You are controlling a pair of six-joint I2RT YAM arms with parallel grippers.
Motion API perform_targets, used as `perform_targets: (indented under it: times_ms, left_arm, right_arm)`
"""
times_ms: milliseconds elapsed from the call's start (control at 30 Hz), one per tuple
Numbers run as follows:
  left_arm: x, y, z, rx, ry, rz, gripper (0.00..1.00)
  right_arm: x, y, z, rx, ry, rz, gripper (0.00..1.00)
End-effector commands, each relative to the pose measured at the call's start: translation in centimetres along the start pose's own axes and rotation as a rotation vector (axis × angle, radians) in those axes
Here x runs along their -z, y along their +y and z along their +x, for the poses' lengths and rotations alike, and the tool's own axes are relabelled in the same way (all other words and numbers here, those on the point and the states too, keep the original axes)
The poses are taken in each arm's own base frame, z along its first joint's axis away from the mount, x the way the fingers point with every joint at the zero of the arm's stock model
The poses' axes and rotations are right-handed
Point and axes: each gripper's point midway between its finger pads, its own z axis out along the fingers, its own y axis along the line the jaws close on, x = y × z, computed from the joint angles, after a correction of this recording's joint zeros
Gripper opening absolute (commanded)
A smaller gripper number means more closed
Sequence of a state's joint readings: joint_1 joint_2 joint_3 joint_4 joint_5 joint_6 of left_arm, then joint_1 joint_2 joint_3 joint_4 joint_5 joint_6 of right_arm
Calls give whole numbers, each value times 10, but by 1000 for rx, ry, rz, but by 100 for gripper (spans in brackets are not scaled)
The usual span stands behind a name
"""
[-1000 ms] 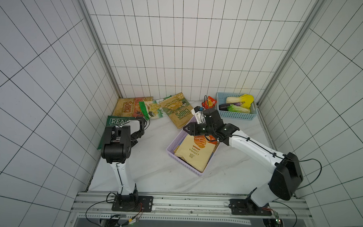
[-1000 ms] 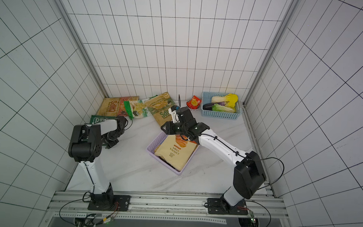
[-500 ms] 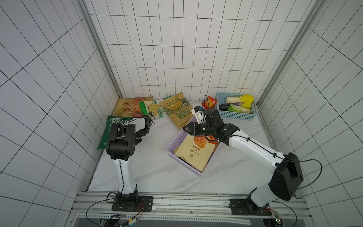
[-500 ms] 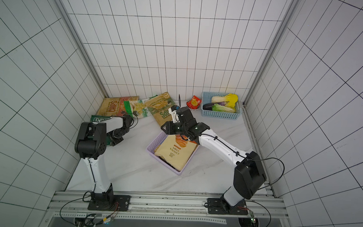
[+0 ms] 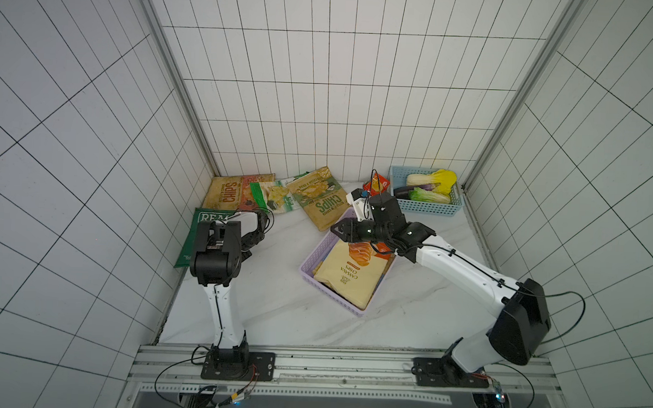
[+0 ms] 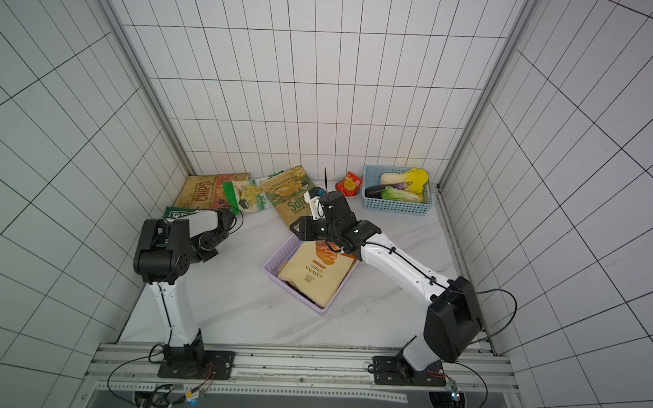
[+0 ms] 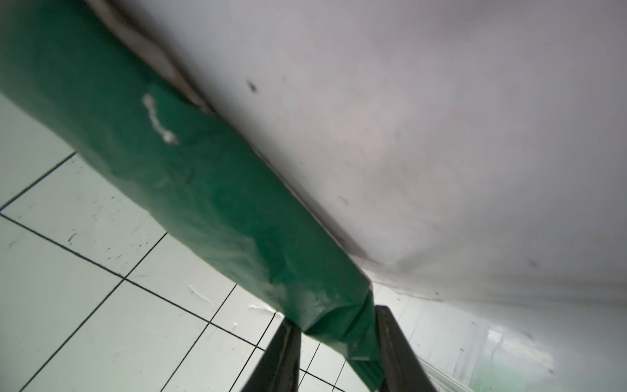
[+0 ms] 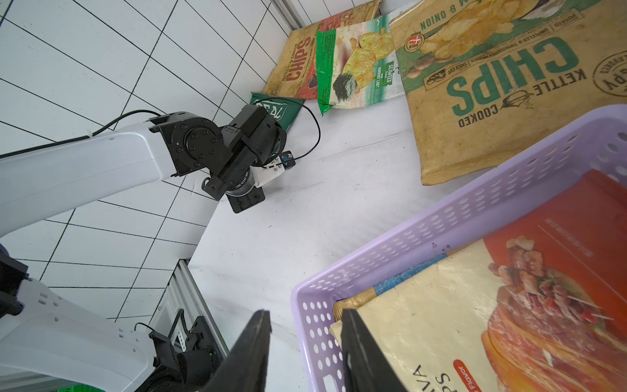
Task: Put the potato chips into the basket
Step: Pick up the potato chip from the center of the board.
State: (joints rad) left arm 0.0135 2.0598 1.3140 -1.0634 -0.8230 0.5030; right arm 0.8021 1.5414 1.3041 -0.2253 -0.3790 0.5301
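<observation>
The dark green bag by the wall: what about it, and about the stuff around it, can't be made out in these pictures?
- dark green bag: in both top views the left arm covers most of it, cutting off its name.
- Left wrist view: the bag's print is blurred, and it is unclear whether the left fingers clamp its corner.
- lilac basket: the cassava bag hides the bags beneath; only edges show.

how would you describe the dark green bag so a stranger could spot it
Look along the left wall, at the table's edge. The dark green bag sits there, in front of the bags by the back wall, a corner between the left fingers. It alone is solid dark green with white lettering; its nearest neighbour is tan.
</observation>
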Motion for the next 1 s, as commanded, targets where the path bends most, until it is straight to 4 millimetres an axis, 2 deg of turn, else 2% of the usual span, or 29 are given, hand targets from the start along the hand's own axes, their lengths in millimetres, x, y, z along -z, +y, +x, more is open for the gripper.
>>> perform_targets:
  times_ms: [0, 67, 100, 133, 367, 733, 967]
  left_arm:
    - [0, 2, -3, 21, -14, 20, 20]
    - [-2, 3, -2, 27, -14, 26, 11]
    - [-4, 4, -1, 32, -11, 29, 2]
    - [-5, 5, 0, 39, -11, 32, 0]
    - [-5, 2, 3, 47, -35, 67, 0]
    - [36, 3, 7, 134, -205, 165, 0]
    - [60, -14, 17, 160, -303, 173, 0]
  right_arm:
    - [9, 4, -12, 20, -45, -7, 38]
    - [8, 4, -12, 20, -44, -8, 38]
    - [9, 4, -12, 19, -45, -8, 38]
    - [9, 4, -11, 20, -43, -7, 38]
    - [10, 4, -11, 22, -47, -7, 38]
    - [3, -1, -9, 5, -43, -5, 38]
    - [-6, -6, -2, -14, -26, -9, 38]
